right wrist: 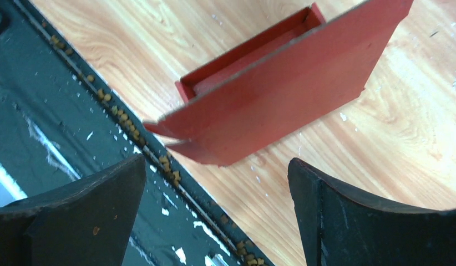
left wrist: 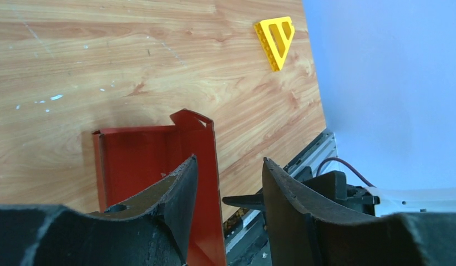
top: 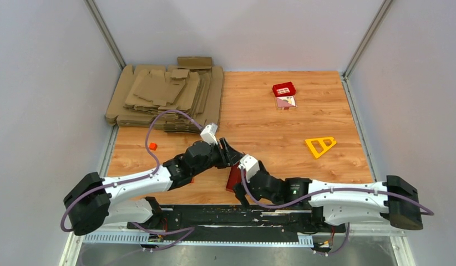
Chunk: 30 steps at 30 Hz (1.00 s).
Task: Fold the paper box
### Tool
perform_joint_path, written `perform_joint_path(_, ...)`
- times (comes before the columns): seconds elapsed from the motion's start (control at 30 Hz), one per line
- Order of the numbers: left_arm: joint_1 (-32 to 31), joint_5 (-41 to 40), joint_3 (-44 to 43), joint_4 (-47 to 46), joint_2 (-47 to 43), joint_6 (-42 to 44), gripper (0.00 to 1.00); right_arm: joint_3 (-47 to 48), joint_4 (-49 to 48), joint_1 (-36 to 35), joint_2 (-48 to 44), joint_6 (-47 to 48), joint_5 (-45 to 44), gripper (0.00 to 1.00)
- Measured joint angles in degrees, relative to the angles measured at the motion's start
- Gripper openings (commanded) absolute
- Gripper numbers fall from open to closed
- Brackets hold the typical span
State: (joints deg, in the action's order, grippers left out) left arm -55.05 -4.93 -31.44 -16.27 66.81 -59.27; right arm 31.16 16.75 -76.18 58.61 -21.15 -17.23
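Find the paper box, partly folded, mid-way along the table's near edge; unpinched, below the half-parted left gripper; lying lengthwise across and just ahead of the wide-spread right gripper, untouched.

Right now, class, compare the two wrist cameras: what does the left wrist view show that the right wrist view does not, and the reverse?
Only the left wrist: a yellow triangular piece and a pale wall. Only the right wrist: the outer face of the box's long raised wall. Both: brown crumbs lining the black base plate, the red paper box, the wooden table, and each camera's own black fingers, spread apart.
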Motion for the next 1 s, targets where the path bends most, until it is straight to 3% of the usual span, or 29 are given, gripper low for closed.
perform_joint_path(0.27,5.0,0.3,0.0,6.8,-4.1,1.7,0.6,8.1,2.1,-4.1,12.7,-4.4,-13.3,0.98)
perform_joint_path(0.43,11.2,3.2,0.0,10.2,-5.7,4.3,0.59,11.4,7.5,-4.4,15.5,-7.9,-19.5,0.79)
perform_joint_path(0.53,15.0,5.4,0.0,11.1,-5.4,6.2,0.59,10.1,9.4,-3.8,11.8,-8.8,-20.3,0.74)
perform_joint_path(0.7,20.2,9.8,-1.0,9.0,0.3,9.4,0.56,4.5,9.7,-0.1,-0.3,-7.9,-19.3,0.74)
perform_joint_path(1.0,21.9,21.3,-6.4,-0.7,15.2,18.8,0.55,-0.5,9.5,9.5,-13.7,-1.3,-10.6,0.71)
